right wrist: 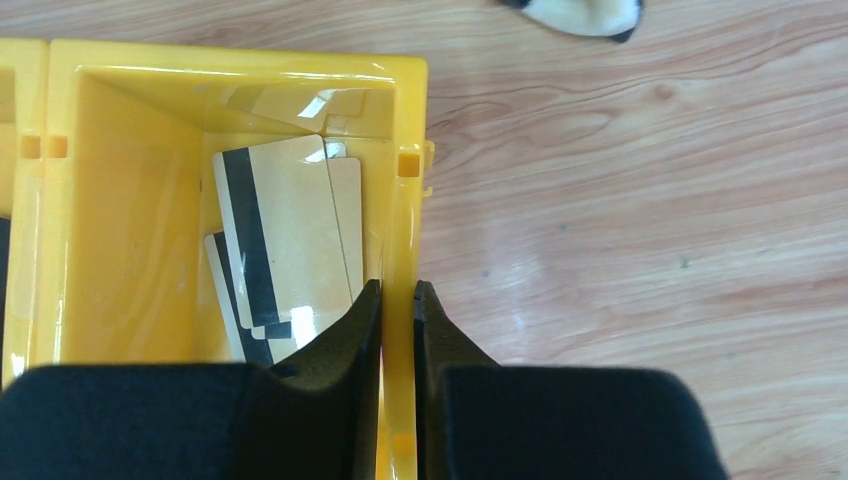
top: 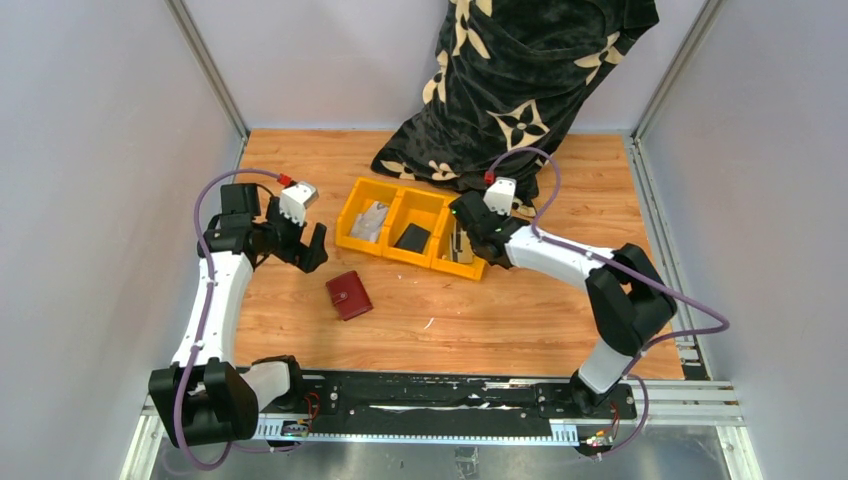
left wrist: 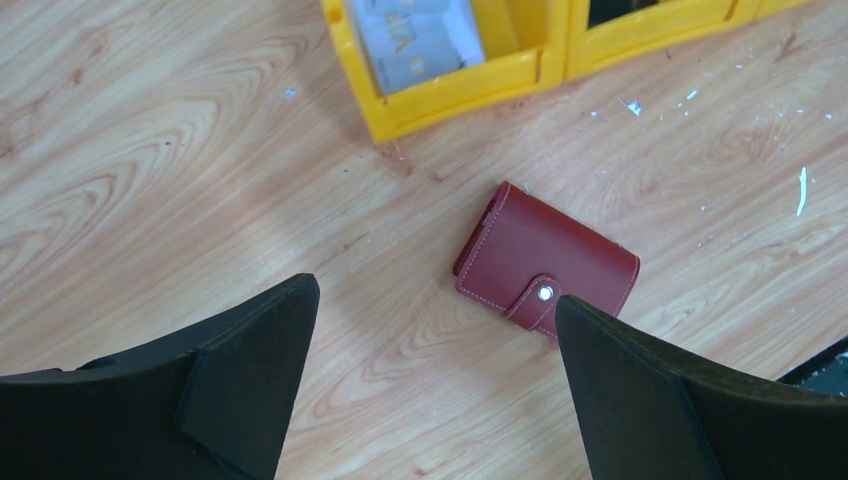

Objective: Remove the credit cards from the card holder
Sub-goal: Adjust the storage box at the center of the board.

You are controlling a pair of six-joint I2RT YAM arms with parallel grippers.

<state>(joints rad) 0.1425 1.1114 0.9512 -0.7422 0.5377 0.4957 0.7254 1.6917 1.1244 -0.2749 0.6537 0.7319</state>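
The card holder (top: 349,295) (left wrist: 545,260), a dark red wallet with its snap tab fastened, lies flat on the wooden table in front of the yellow bin. My left gripper (top: 305,245) (left wrist: 435,292) hovers just left of it, open wide and holding nothing. Several credit cards (right wrist: 290,235) with black stripes lie in the bin's right compartment. More silvery cards (top: 370,220) (left wrist: 415,40) lie in its left compartment. My right gripper (top: 465,225) (right wrist: 398,285) is shut on the right wall of the yellow bin (right wrist: 405,200), one finger inside and one outside.
The yellow three-compartment bin (top: 395,250) stands mid-table, with a black object (top: 412,237) in its middle compartment. A black patterned cloth (top: 520,80) hangs at the back. Grey walls close in the table on three sides.
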